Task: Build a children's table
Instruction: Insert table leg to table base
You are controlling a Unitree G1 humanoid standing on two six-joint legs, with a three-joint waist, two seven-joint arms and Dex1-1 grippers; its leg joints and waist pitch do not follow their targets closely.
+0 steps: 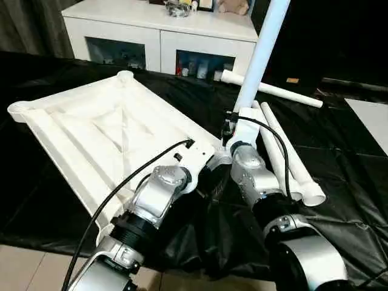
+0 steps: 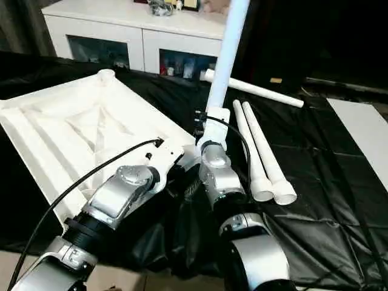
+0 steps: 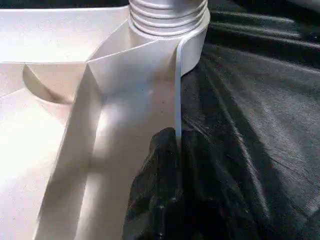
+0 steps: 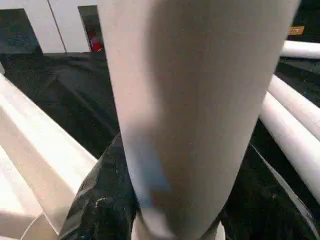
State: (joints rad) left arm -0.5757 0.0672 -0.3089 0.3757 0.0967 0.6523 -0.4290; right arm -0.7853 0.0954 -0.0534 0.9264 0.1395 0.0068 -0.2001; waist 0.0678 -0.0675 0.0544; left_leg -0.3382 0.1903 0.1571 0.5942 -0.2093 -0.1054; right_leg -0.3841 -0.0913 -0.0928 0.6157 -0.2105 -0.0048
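The white tabletop (image 1: 91, 133) lies upside down on the black cloth, ribbed underside up. My left gripper (image 3: 176, 137) is shut on its thin rim wall just short of the near right corner socket (image 3: 194, 45). One white leg (image 1: 260, 54) stands upright in that socket, its threaded end (image 3: 167, 15) showing at the socket's mouth. My right gripper (image 4: 175, 210) is shut on this leg low down, black fingers (image 4: 100, 200) on either side of it. Two more legs (image 1: 285, 151) lie side by side to the right, and a third leg (image 1: 273, 90) lies across behind them.
A white cabinet (image 1: 160, 30) with dark glass doors stands behind the work. Black cloth (image 1: 351, 200) covers the work table around the tabletop. The far corner sockets (image 1: 124, 76) are empty. A pale mat edge (image 1: 373, 121) shows at the right.
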